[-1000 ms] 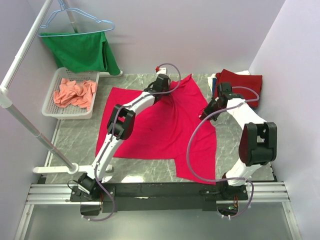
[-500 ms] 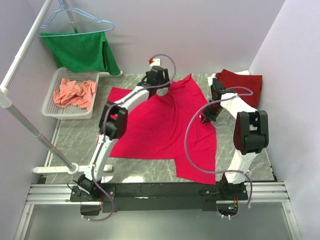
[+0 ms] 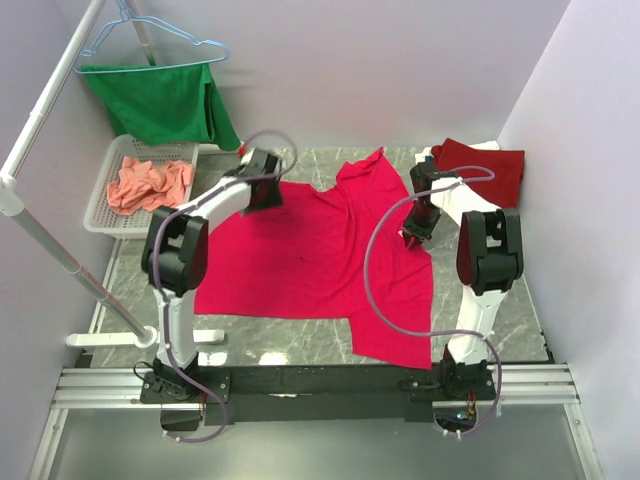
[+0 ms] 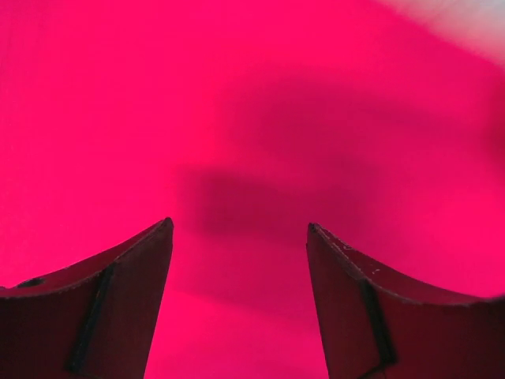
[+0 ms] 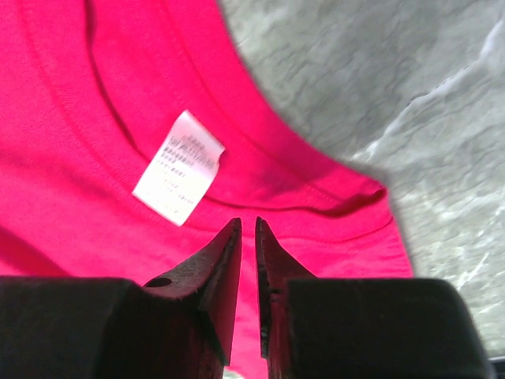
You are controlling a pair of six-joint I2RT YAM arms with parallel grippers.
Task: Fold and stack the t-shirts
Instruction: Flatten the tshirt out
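shirt: the pinkish-red t-shirt (image 3: 310,260) lies flat mid-frame in the top view, long axis left-right, collar (image 5: 268,178) at the right.
left gripper (image 4: 239,225): spread wide, holding nothing, just over the upper-left hem corner.
right gripper (image 5: 246,223): fingers almost together at the collar, no cloth clearly pinched.
nearer arm: right for the collar, left for the hem, looks like.

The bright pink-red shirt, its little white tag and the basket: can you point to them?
bright pinkish-red t-shirt (image 3: 310,270), top view, middle of its body.
white tag (image 5: 178,166), right wrist view, centre of the tag.
white basket (image 3: 130,229), top view, its near wall.
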